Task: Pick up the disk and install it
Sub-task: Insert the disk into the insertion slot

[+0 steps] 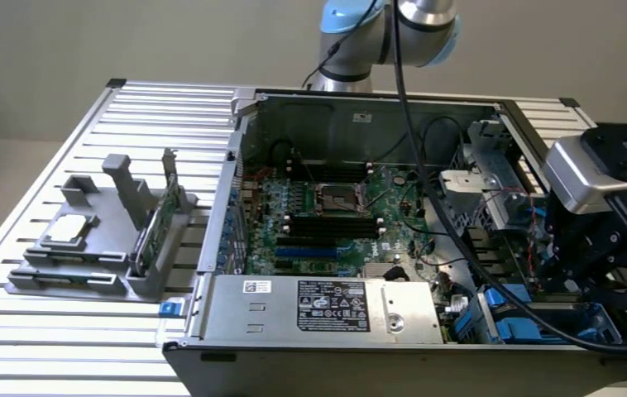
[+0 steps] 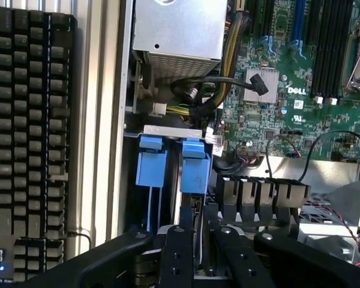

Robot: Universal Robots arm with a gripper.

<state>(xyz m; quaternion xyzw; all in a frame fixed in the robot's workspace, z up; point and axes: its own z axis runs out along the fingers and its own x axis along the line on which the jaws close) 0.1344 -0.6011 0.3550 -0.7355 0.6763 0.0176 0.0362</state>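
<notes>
Slatted silver aluminium surface [image 1: 26,331] carries the open black computer case [image 1: 358,112]. Pick-up looks done. The jaws look clamped on the flat silver-grey hard disk with the blue plastic bracket [image 2: 194,174], held edge-on at the drive bay in the case corner, just beside a second blue bracket [image 2: 151,168]. Can't tell if it's fully seated, so I'd call the install part-way. You get its thin dark edge and blue end; the label face is turned away.
</notes>
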